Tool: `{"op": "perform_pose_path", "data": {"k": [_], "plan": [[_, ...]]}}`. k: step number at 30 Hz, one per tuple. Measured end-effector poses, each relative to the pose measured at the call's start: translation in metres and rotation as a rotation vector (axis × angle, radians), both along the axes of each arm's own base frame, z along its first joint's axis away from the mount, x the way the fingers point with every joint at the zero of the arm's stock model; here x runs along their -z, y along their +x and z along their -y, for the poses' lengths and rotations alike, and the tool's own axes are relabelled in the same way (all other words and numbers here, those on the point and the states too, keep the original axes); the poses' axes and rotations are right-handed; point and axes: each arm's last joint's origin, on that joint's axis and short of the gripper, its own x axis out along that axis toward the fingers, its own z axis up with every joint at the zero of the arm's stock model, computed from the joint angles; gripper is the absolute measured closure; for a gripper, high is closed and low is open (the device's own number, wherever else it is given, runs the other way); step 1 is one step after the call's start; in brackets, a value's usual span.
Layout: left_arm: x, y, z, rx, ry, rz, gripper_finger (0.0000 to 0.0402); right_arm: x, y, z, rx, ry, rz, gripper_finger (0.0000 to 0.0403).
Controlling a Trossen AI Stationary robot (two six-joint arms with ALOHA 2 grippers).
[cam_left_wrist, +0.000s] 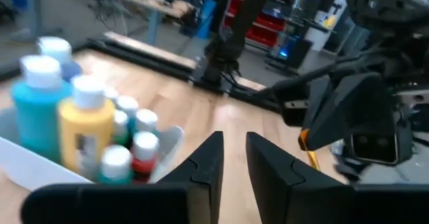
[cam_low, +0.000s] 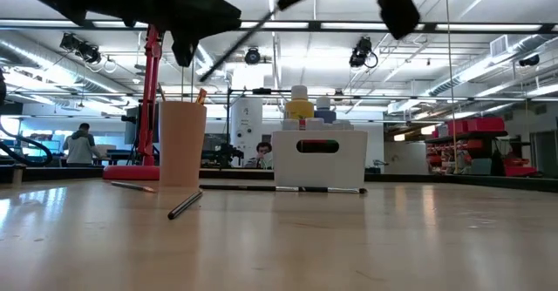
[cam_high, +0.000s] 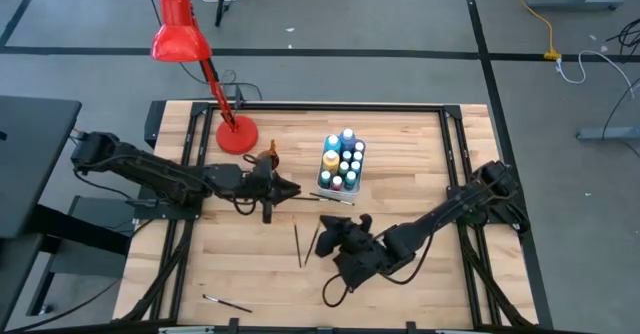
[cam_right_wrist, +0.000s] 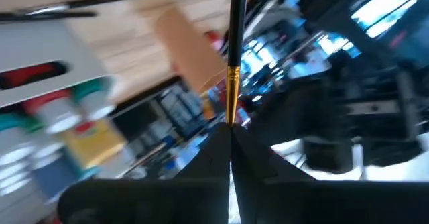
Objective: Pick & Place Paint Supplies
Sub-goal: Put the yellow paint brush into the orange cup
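Note:
My right gripper (cam_right_wrist: 231,140) is shut on a thin black-handled brush (cam_right_wrist: 235,43) with a gold ferrule and hangs above the table's near middle (cam_high: 325,236). In the low view the brush (cam_low: 253,34) slants through the air. My left gripper (cam_left_wrist: 234,150) hovers beside the tan cup (cam_high: 266,160), its fingers a narrow gap apart, holding nothing. A white bin (cam_low: 318,160) stands on the table and holds several white-capped paint bottles (cam_high: 342,159). More brushes lie flat on the wood: two by the bin (cam_high: 335,198), one near the middle (cam_high: 302,244), one near the front edge (cam_high: 228,302). My right gripper pinches the brush between its two fingers right at the gold ferrule (cam_right_wrist: 231,93); the bristle end is hidden between the fingers. The black handle sticks out forward past the fingertips. The brush is lifted clear of the table and tilted.
A red desk lamp (cam_high: 180,34) stands with its base (cam_high: 237,134) at the table's far left, next to the cup. A black frame (cam_high: 300,105) runs along the far edge of the table. Bare wood shows on the right side (cam_high: 420,164) and near left (cam_high: 170,284).

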Motion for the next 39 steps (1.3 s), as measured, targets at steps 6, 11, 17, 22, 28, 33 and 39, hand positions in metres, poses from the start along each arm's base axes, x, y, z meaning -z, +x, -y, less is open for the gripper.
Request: {"op": "perform_pose_path", "data": {"k": [6, 11, 17, 22, 28, 33, 39], "plan": [[0.013, 0.007, 0.006, 0.134, -0.156, -0.062, 0.0293, -0.014, 0.019, 0.005, -0.130, -0.008, 0.046, 0.0401], [0.027, 0.015, 0.010, 0.209, -0.307, -0.122, 0.0268, -0.021, 0.030, 0.016, -0.184, -0.010, 0.080, 0.0402], [0.028, 0.018, 0.011, 0.230, -0.360, -0.110, 0.0260, -0.019, 0.033, 0.022, -0.203, -0.025, 0.047, 0.0402], [0.022, 0.017, 0.005, 0.199, -0.366, -0.066, 0.0260, -0.018, 0.030, 0.016, -0.199, 0.012, 0.066, 0.0402], [0.017, 0.015, 0.006, 0.271, -0.387, -0.051, 0.0259, -0.012, 0.023, 0.018, -0.097, -0.057, 0.010, 0.0402], [0.017, 0.015, 0.006, 0.259, -0.397, -0.051, 0.0259, -0.012, 0.024, 0.025, -0.035, -0.092, 0.010, 0.0402], [0.017, 0.016, 0.006, 0.249, -0.390, -0.048, 0.0259, -0.015, 0.030, 0.032, -0.030, -0.078, 0.040, 0.0402]]}}
